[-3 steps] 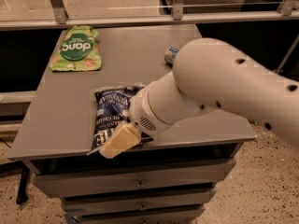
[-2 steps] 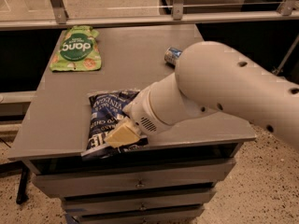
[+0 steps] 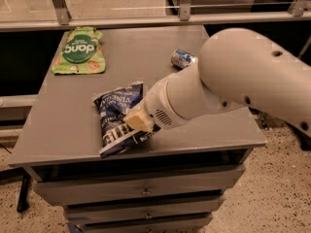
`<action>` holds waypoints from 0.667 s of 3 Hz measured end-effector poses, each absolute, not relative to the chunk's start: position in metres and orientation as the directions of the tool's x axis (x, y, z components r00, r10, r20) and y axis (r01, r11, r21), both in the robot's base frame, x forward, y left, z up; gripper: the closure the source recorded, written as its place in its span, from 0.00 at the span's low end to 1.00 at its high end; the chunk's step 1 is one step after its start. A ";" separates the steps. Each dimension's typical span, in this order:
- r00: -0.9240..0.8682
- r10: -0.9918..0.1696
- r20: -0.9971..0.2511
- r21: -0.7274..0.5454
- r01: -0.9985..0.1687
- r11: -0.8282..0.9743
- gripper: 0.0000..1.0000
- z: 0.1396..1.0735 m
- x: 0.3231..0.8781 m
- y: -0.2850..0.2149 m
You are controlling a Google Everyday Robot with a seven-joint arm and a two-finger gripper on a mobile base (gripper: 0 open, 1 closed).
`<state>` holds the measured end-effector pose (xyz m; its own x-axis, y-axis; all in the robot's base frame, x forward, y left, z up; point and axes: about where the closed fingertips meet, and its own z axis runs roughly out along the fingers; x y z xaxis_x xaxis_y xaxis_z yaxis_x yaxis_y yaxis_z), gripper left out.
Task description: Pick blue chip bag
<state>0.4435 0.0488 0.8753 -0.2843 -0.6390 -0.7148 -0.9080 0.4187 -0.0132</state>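
Blue chip bag, dark navy foil with white block lettering, crumpled and pinched in the gripper at the front half of the grey table, its lower end close to the front edge and its upper end pointing toward the middle of the top. The gripper holds the right side of the bag, a tan part of it touching the foil; the wrist covers the rest. The white arm reaches in from the right, its thick rounded housing crossing the right half of the table and hiding part of the surface behind it. A small silver-blue can lies on its side just behind the arm, well apart from the bag. A green pouch with white lettering lies flat at the far left corner, also well apart from the bag. Below the table top, a stack of grey drawers; behind the table, a metal rail; to the right, a speckled floor
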 end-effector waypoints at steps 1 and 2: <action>-0.293 -0.615 -0.732 -0.028 -0.889 0.458 1.00 0.897 0.457 0.030; -0.314 -0.573 -0.757 -0.011 -0.871 0.492 1.00 0.912 0.467 0.014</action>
<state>0.4673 0.0145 0.9124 -0.3140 -0.5731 -0.7569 -0.8707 0.4917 -0.0111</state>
